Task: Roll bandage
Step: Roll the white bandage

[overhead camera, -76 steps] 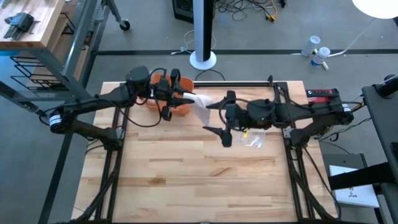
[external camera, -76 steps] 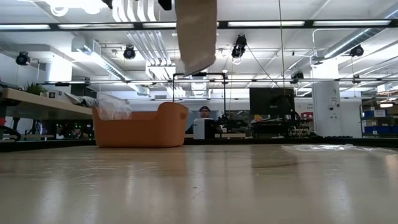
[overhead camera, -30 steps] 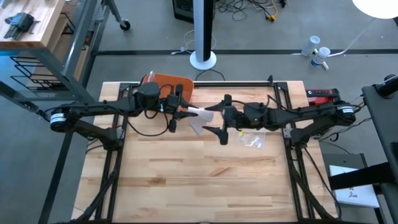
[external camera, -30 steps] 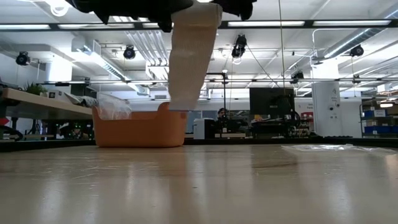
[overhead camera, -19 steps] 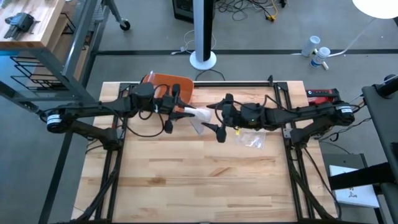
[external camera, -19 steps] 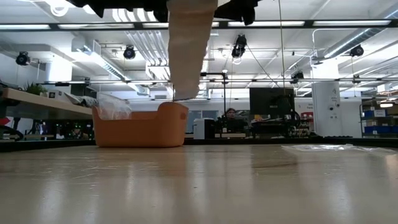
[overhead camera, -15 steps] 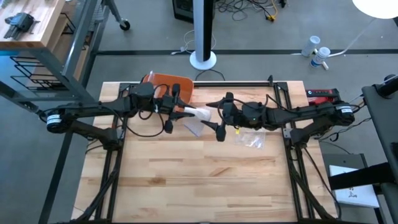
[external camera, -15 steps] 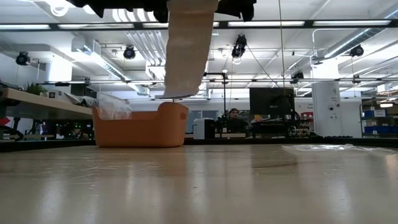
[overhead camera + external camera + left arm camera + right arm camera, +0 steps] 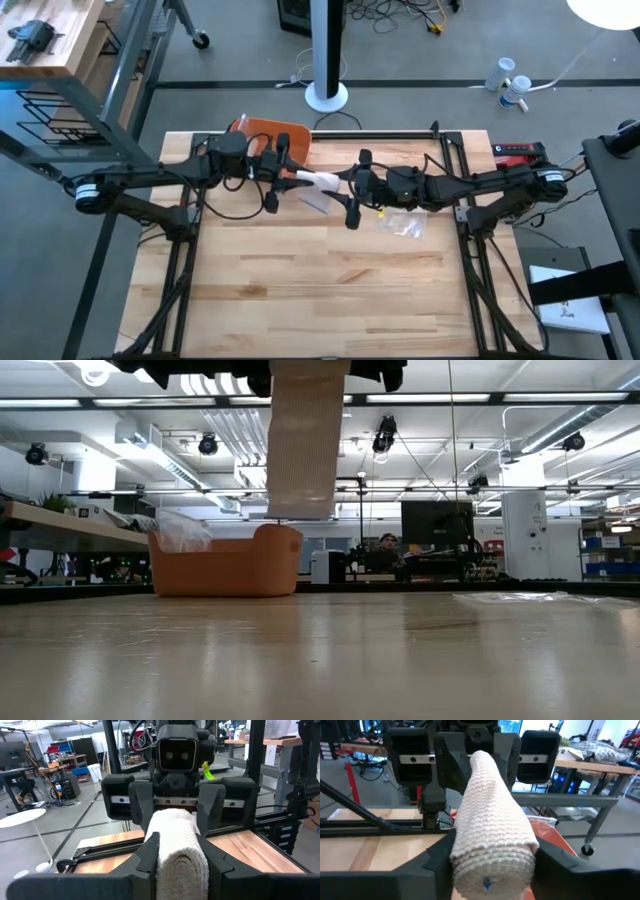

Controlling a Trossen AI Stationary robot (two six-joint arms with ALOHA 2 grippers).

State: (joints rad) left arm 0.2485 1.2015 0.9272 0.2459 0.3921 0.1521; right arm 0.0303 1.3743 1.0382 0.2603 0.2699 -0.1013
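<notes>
A white bandage roll (image 9: 322, 180) hangs level in the air over the far middle of the table, between my two grippers. My left gripper (image 9: 297, 178) is shut on its left end and my right gripper (image 9: 347, 186) on its right end; the two point at each other. The bandage's loose tail (image 9: 303, 445) hangs flat below the roll, with its lower end (image 9: 302, 512) well clear of the tabletop. In the left wrist view the roll (image 9: 176, 847) runs away toward the right gripper; in the right wrist view the roll (image 9: 492, 827) runs toward the left gripper. My left gripper pinches the roll's left end (image 9: 175, 865) between its two fingers, coming level from the table's left, fingers along the roll. The roll is lifted clear and lies level. My right gripper has its fingers against both sides of the roll's right end (image 9: 492, 862), coming level from the table's right, fingers along the roll. The tail hangs slack below.
An orange basket (image 9: 268, 133) with clear plastic in it stands at the far edge behind the left arm. A clear plastic wrapper (image 9: 402, 224) lies on the table under the right arm. The wooden tabletop (image 9: 320, 290) spreads wide toward the near edge.
My right gripper has moved a little toward the left gripper. The hanging tail has turned from slanting to flat-on in the low view, and its lower end is now level.
</notes>
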